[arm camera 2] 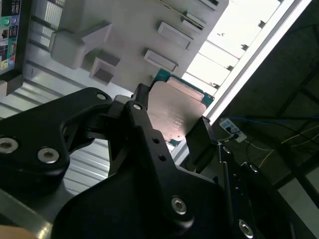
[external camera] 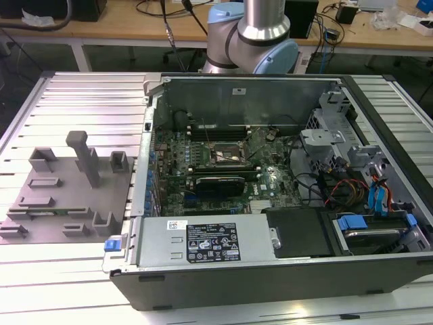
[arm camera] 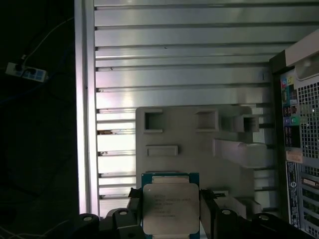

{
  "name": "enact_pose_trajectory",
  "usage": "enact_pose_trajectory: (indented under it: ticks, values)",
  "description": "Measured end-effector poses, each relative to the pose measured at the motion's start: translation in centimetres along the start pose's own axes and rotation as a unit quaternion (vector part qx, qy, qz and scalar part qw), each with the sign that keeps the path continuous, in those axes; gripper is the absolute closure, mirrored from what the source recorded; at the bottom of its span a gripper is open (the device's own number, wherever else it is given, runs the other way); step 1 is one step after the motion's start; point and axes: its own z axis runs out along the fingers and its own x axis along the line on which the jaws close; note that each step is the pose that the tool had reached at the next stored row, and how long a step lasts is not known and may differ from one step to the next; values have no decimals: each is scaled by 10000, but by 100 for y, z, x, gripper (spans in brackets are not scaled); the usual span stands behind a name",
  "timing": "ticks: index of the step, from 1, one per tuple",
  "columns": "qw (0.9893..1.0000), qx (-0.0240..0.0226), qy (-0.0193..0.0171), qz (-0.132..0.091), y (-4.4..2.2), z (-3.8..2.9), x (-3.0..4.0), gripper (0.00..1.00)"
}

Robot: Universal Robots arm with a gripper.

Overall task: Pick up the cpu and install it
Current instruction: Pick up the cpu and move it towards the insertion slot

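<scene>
closed on the cpu (arm camera: 170,208) with the end effector (arm camera: 170,219), black fingers (arm camera: 133,196) pressed against two opposite edges of the chip, silvery top turned toward the camera in both wrist views and a green rim peeking out behind it. held in the air over the grey moulded fixture (arm camera: 189,149) on the slatted bench (arm camera: 174,74), clear of both. in the exterior view, fixture toward the exterior view's left, beside the open computer case (external camera: 270,203), with the black socket (external camera: 226,154) on the board inside.
</scene>
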Motion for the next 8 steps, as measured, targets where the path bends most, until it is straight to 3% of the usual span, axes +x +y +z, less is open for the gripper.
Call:
enact_pose_trajectory:
  ticks: [8]
  values:
    - [10000, 0, 0, 0, 4, -88, -2, 45]
